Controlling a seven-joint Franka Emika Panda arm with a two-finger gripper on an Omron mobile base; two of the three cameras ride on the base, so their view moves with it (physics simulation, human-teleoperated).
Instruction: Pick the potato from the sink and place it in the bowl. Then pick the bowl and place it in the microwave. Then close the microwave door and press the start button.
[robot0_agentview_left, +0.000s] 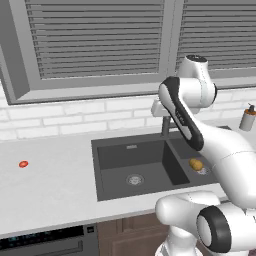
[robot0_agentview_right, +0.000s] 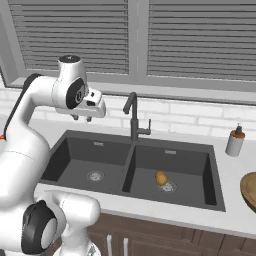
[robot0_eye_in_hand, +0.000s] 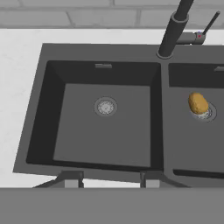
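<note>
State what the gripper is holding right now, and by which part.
Nothing is held. The gripper hangs open and empty above the sink, over its left basin. The potato lies untouched in the right basin, beside the drain.

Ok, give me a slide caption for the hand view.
Looking down between open fingertips at a two-basin sink, potato by the right drain.

Left basin of sink (robot0_agentview_right: 80, 165) bare down to its drain. Right basin: potato (robot0_agentview_right: 161, 178) sits beside the drain, room around it on all sides. Faucet (robot0_agentview_right: 133, 117) rises at the back of the divider, lever toward the right basin. Soap bottle (robot0_agentview_right: 234, 141) stands on the counter, right of sink.
</note>
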